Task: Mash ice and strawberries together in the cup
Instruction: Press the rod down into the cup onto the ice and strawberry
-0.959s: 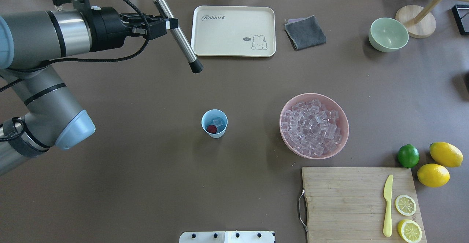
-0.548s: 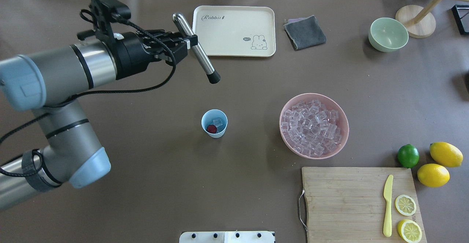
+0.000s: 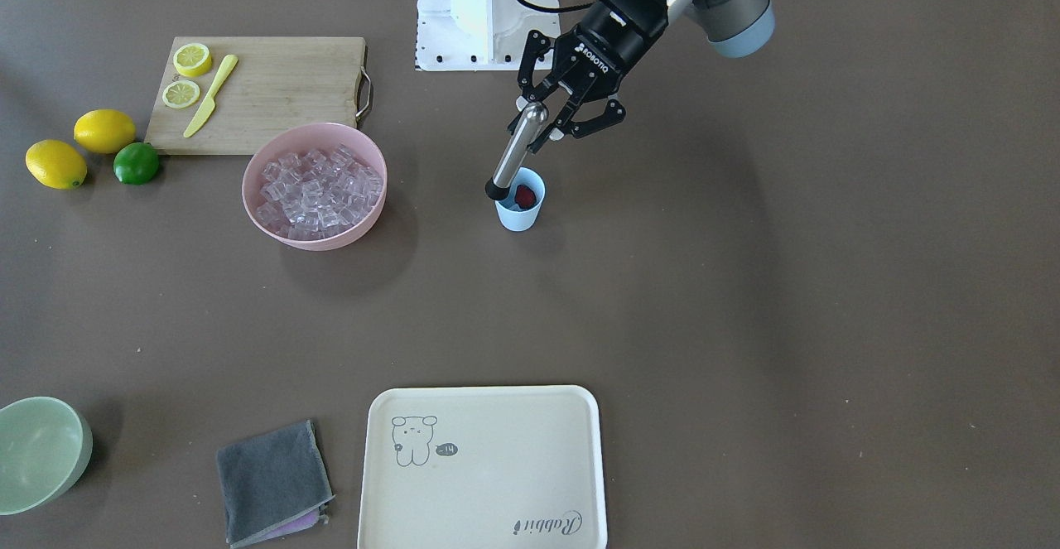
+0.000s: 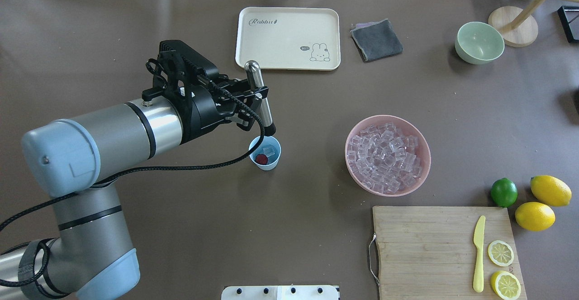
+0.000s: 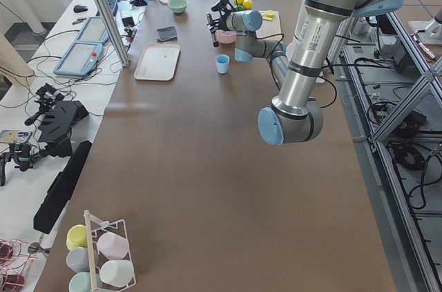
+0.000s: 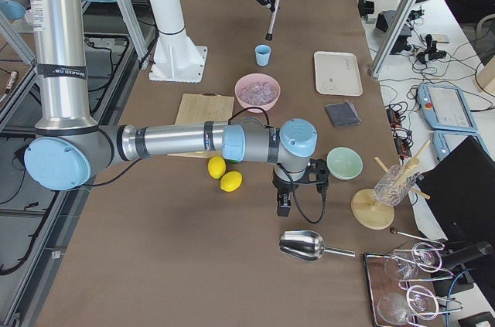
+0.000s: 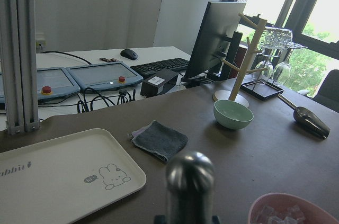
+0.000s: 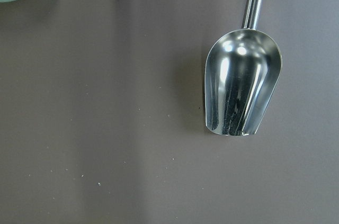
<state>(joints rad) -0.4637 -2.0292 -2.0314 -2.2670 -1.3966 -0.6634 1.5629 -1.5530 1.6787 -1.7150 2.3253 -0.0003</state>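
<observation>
Board (image 4: 429,250) lies nearest the robot, on its rt side, w/ a yellow knife (image 4: 478,254) and 2 lemon slices (image 4: 500,253) on its rt part. Just past the board's rt corner: lime (image 4: 504,192) and 2 whole lemons (image 4: 534,216), close together, none on the board.

Mid-table, approx centre, the cup (image 4: 267,166) stands upright. Inside it: strawberry (image 4: 261,158) on the robot-side of the bottom, ice (image 4: 269,150) touching it on the far side; cube count in the cup is too small to tell. To the cup's rt, well apart, a pink bowl (image 4: 347,148) is piled w/ more ice.

L gripper (image 4: 257,95) comes in from the lt, just beyond the cup, fingers clamped on a steel muddler (image 4: 263,110) near its upper third. Muddler is tilted: rounded top leans to the far side, black tip points down toward the cup. Side views show the tip above the cup's rim, not inside it. From the front cam the tip lines up w/ the rim on the pink-bowl side.

Far edge: cream tray (image 4: 280,42) w/ rabbit print, then a folded grey cloth (image 4: 376,40) to its rt, then a green bowl (image 4: 479,42), then a round wooden stand base (image 4: 512,28).

R gripper (image 6: 298,192) hangs near the green bowl at the table's rt end, over bare table next to a steel scoop (image 8: 241,89). Scoop lies flat, mouth toward the arm, handle away. Only the side cam shows this gripper; its fingers are wide apart.
</observation>
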